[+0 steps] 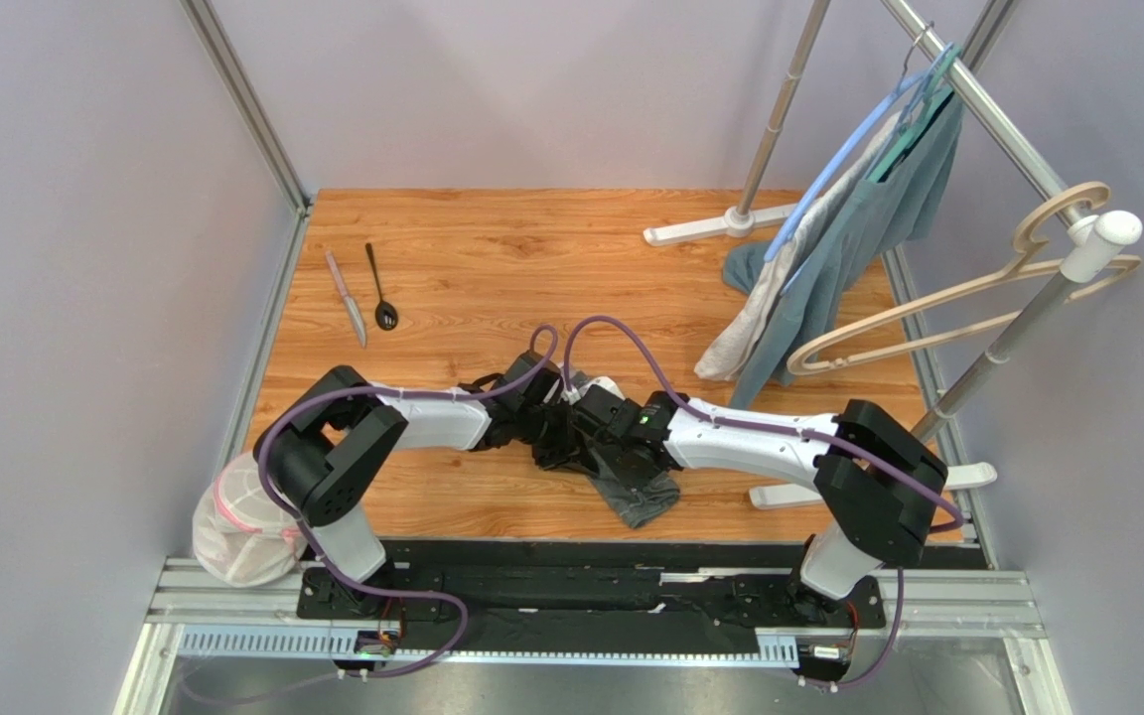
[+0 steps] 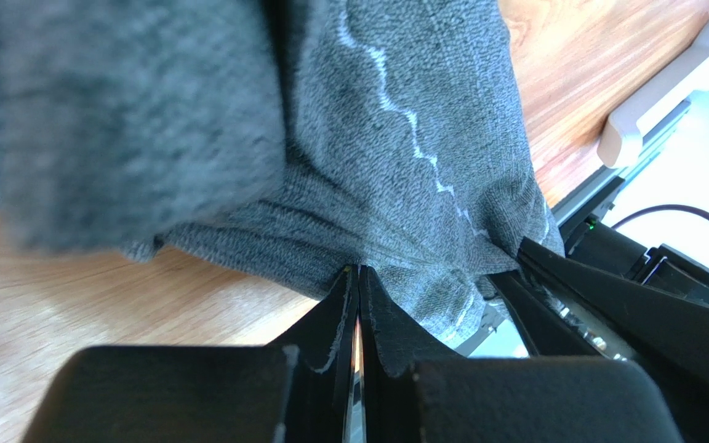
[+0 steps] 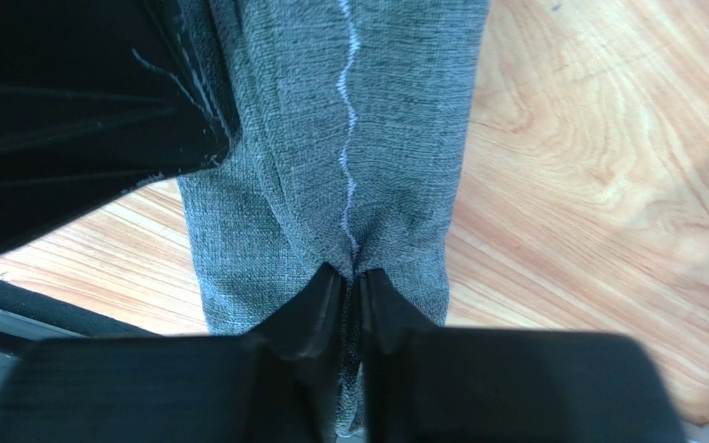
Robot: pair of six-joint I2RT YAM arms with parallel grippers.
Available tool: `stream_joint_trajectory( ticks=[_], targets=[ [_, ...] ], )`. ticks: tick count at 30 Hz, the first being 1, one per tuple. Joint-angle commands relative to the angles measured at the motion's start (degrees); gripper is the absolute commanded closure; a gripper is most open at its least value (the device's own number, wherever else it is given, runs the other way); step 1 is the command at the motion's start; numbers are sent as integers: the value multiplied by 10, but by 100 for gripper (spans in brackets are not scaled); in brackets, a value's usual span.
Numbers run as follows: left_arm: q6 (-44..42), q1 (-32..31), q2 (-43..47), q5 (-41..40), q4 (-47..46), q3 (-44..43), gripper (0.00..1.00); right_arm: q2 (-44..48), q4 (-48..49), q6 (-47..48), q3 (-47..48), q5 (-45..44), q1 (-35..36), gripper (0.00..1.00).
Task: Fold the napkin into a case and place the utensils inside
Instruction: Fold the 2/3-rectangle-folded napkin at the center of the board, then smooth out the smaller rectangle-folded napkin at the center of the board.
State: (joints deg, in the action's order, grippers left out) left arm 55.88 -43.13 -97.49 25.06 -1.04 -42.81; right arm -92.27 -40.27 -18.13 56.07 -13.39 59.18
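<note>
Dark grey woven napkin (image 3: pixel 330 138) w/ pale stitched lines is bunched btwn both arms over the near-centre of the table; L gripper (image 2: pixel 358 277) is shut on nothing against the cloth, R gripper (image 3: pixel 356 277) is clamped on the cloth right at a stitch line. Slim silver knife (image 1: pixel 345 298) & thin black spoon (image 1: pixel 381 288) lie side by side at far left, well apart from the grippers. Orange-brown wood table (image 1: pixel 504 253), teal-grey garment (image 1: pixel 862 253) on a metal rack (image 1: pixel 1011 321) at right, grey walls around

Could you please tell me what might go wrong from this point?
Right gripper pinches only a small pucker of the napkin, so it might slip free. It lies bunched between them, so the fold may land crooked. The grippers sit close and could collide.
</note>
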Motion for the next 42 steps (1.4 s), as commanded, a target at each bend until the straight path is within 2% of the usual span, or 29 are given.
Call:
stream_joint_trajectory(
  ticks=[1, 2, 7, 13, 18, 25, 29, 31, 36, 42],
  targets=[
    [9, -13, -12, -6, -19, -7, 92, 20, -13, -5, 35, -28, 3, 95],
    [11, -14, -12, -7, -22, -7, 92, 22, -17, -8, 39, -28, 2, 100],
    [14, -16, -14, -16, -26, -6, 92, 29, -46, -21, 62, -14, 3, 100],
    [19, -20, -19, -22, -33, -3, 93, 33, -48, -60, 75, 45, 1, 100],
    [21, -26, -20, -27, -36, -3, 94, 18, -6, -121, 55, 89, 2, 100],
    [20, -28, -23, -29, -41, -2, 94, -17, 56, -192, 13, 81, 3, 100],
    [6, -28, -17, -21, -24, -8, 94, -27, 63, -190, 2, 62, 2, 100],
    [-22, -28, 13, -41, 38, -21, 92, -26, 60, -186, -3, 54, 1, 100],
    [-38, -28, 99, -81, 103, -10, 88, -17, 59, -171, -5, 62, 1, 100],
    [-9, -26, 104, -50, 58, 15, 92, 2, 63, -169, -10, 84, 1, 92]
  ],
)
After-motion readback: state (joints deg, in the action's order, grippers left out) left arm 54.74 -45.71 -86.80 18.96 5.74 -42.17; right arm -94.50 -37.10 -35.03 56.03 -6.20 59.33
